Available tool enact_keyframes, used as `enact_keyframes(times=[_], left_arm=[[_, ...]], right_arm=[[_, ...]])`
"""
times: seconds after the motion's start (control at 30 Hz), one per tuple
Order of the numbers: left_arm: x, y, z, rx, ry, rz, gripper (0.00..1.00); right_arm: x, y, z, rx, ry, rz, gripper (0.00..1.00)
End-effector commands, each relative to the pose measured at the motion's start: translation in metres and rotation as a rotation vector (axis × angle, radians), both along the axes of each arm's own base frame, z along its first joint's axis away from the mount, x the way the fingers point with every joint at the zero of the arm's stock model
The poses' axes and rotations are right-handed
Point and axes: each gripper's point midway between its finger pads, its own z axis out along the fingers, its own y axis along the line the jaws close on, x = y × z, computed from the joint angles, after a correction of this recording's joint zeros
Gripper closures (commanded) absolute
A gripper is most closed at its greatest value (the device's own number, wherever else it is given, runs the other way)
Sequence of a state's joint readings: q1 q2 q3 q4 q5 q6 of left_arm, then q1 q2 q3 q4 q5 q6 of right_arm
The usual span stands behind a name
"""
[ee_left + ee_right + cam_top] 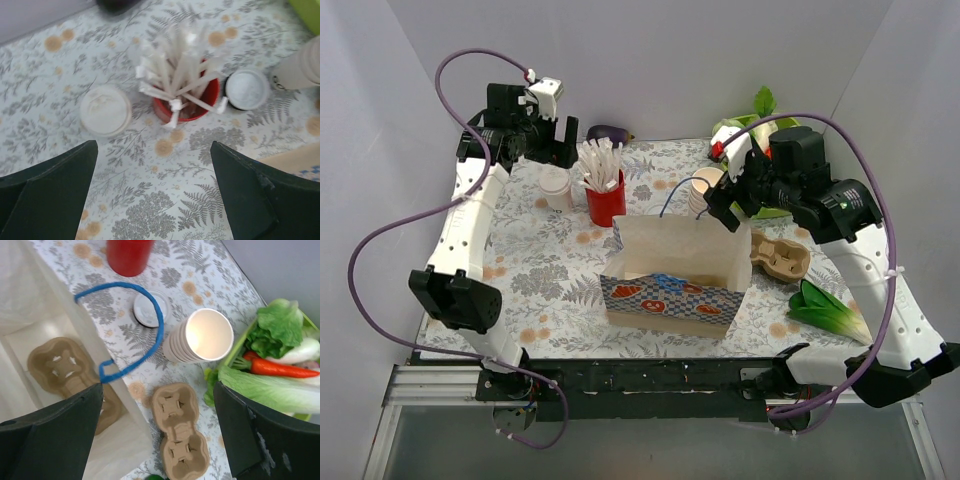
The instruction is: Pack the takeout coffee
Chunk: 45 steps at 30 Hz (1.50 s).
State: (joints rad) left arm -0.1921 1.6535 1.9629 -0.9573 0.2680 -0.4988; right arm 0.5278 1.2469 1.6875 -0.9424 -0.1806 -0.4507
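Up at 11 o'clock on the table, my left claw (152, 165) hangs spread wide and empty over the takeout coffee (105, 110), which stands at 9 o'clock of the red cup (185, 102); I'd guess that width is to fit round the lid. My right claw (157, 390) is wide and empty too, over the paper bag (30, 295) at 5 o'clock of the coffee, probably to steady it, with a cup carrier (62, 365) lying inside. Fern-print cloth (165, 210) underneath, plain white walls (650, 60) all round.

I find no words, brands or numbers in my views. The paper bag (665, 296) bears red and blue marks, too small to read
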Motion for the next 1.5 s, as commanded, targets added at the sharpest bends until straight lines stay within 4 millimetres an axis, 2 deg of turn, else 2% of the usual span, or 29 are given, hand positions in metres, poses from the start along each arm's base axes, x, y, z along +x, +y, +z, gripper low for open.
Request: enact_keyframes(times=[0.0,0.1,0.17,0.3,0.33,0.37,0.43,0.47,0.57,0.7,0.83,0.93,1.13,1.47], left_arm=[[0.019,0.041,-0.043,0.066,0.130,0.290,0.02],[0.036,0.055,-0.063,0.062,0.167,0.383,0.02],[0.049,0.071,-0.055,0.026,0.148,0.425,0.02],[0.069,0.073,-0.066,0.058,0.148,0.375,0.04],[0.074,0.074,-0.082,0.075,0.178,0.373,0.04],[0.075,0.074,-0.092,0.080,0.206,0.373,0.03],[0.076,0.065,-0.105,0.069,0.246,0.331,0.03],[0.077,0.064,-0.107,0.066,0.246,0.326,0.03],[0.083,0.062,-0.114,0.069,0.249,0.317,0.02],[0.093,0.064,-0.123,0.091,0.251,0.346,0.02],[0.094,0.061,-0.126,0.120,0.245,0.344,0.03],[0.097,0.068,-0.134,0.155,0.252,0.379,0.04],[0.100,0.073,-0.137,0.176,0.247,0.394,0.05],[0.102,0.062,-0.149,0.140,0.289,0.356,0.07]], right_arm=[[0.024,-0.026,0.006,-0.019,-0.073,-0.163,0.02],[0.030,-0.027,0.004,-0.009,-0.080,-0.180,0.02],[0.030,-0.025,0.000,0.013,-0.061,-0.178,0.02],[0.032,-0.015,-0.004,0.071,-0.066,-0.143,0.02],[0.036,-0.013,0.007,0.107,-0.127,-0.135,0.02],[0.038,-0.011,-0.003,0.101,-0.129,-0.128,0.02],[0.046,-0.011,-0.001,0.106,-0.152,-0.141,0.02],[0.048,-0.012,0.009,0.114,-0.167,-0.145,0.02],[0.052,-0.014,0.013,0.090,-0.198,-0.130,0.02],[0.060,-0.021,-0.002,0.049,-0.230,-0.144,0.02],[0.067,-0.019,-0.002,0.099,-0.191,-0.152,0.02],[0.073,-0.022,-0.006,0.090,-0.185,-0.161,0.02],[0.077,-0.021,-0.008,0.090,-0.166,-0.150,0.02],[0.078,-0.024,-0.012,0.077,-0.163,-0.156,0.02]])
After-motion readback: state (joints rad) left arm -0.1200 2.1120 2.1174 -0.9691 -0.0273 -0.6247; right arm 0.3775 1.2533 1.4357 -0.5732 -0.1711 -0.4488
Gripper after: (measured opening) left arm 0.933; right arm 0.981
